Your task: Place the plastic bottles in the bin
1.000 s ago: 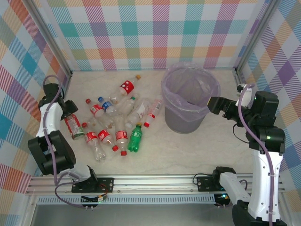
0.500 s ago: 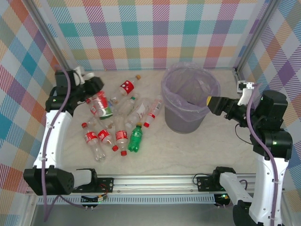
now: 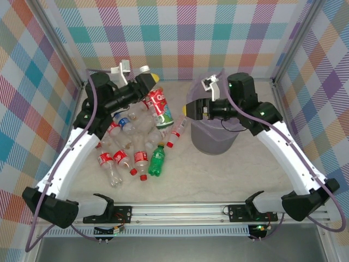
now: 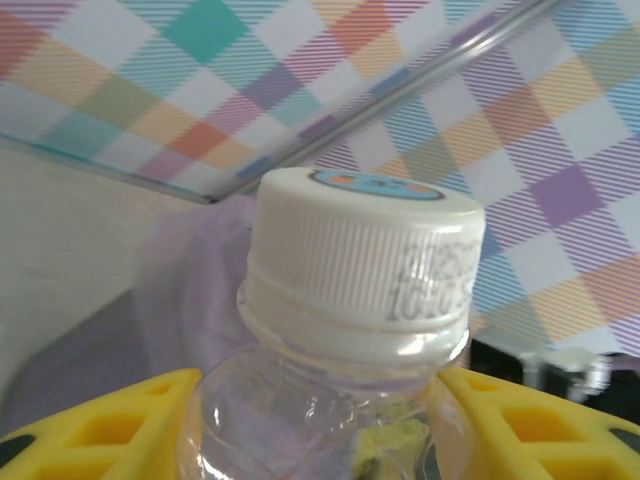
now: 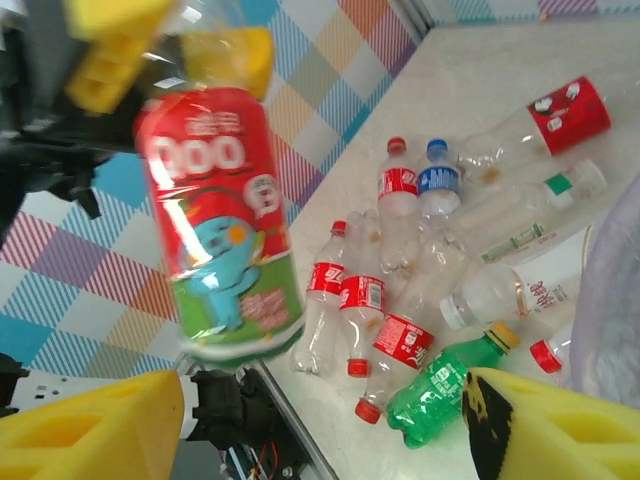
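Note:
My left gripper (image 3: 149, 82) is shut on the neck of a clear bottle (image 3: 160, 106) with a white cap (image 4: 365, 255) and a red and green cartoon label. The bottle hangs in the air to the left of the bin (image 3: 212, 142). Yellow fingers (image 4: 100, 430) press both sides of its neck. My right gripper (image 3: 188, 112) reaches across the bin's left rim, open and holding nothing, facing the held bottle (image 5: 225, 230). Several bottles lie heaped on the table (image 3: 133, 147), among them a green one (image 3: 157, 160) and red-labelled ones (image 5: 355, 295). The lavender bag (image 4: 190, 270) lines the bin.
Chequered walls close in the table on three sides, with metal frame posts (image 3: 60, 49) at the corners. A metal rail (image 3: 174, 210) runs along the near edge. Bare tabletop (image 3: 218, 180) lies in front of the bin.
My left arm has lifted the red and green labelled bottle off the table's left side and carried it up and right toward the bin. My right arm swung from the bin's right side across it.

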Motion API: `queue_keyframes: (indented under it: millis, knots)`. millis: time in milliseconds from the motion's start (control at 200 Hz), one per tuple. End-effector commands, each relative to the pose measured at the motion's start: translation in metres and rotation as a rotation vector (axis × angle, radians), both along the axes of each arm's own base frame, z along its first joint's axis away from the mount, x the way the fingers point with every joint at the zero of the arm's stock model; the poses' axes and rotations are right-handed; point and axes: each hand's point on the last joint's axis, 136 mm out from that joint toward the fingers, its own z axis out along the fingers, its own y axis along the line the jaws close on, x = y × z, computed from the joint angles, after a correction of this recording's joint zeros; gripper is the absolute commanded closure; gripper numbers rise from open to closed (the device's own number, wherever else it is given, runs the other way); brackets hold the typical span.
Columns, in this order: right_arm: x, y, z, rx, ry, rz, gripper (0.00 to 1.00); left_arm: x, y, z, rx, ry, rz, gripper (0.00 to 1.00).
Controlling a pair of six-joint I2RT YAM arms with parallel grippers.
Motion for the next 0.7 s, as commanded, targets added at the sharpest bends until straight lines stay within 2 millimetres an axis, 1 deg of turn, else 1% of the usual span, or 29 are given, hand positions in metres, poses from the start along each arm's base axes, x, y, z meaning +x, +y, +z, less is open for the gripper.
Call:
queue_keyframes:
  millis: [0, 130, 215, 360, 505, 615, 695]
  knots:
    - [-0.010, 0.008, 0.032, 0.076, -0.075, 0.067, 0.24, -0.002, -0.031, 0.025, -0.094, -0.062, -0.074, 0.66]
    - [-0.009, 0.017, 0.034, 0.075, -0.065, 0.133, 0.21, 0.004, -0.060, 0.020, -0.105, -0.045, -0.132, 0.66]
    - [-0.002, 0.014, 0.030, 0.028, -0.074, 0.108, 0.18, 0.001, -0.073, 0.019, -0.111, -0.043, -0.159, 0.66]
    - [0.010, 0.012, 0.028, 0.033, -0.060, 0.102, 0.16, 0.001, -0.077, 0.021, -0.110, -0.056, -0.143, 0.66]
    - [0.018, 0.016, 0.022, 0.028, -0.048, 0.099, 0.12, 0.001, -0.078, 0.031, -0.140, -0.066, -0.150, 0.64]
    - [0.022, 0.017, 0.020, 0.017, -0.049, 0.098, 0.12, 0.003, -0.079, 0.035, -0.151, -0.072, -0.152, 0.63]
    - [0.024, 0.017, 0.020, 0.008, -0.058, 0.094, 0.15, 0.003, -0.079, 0.037, -0.151, -0.078, -0.150, 0.62]
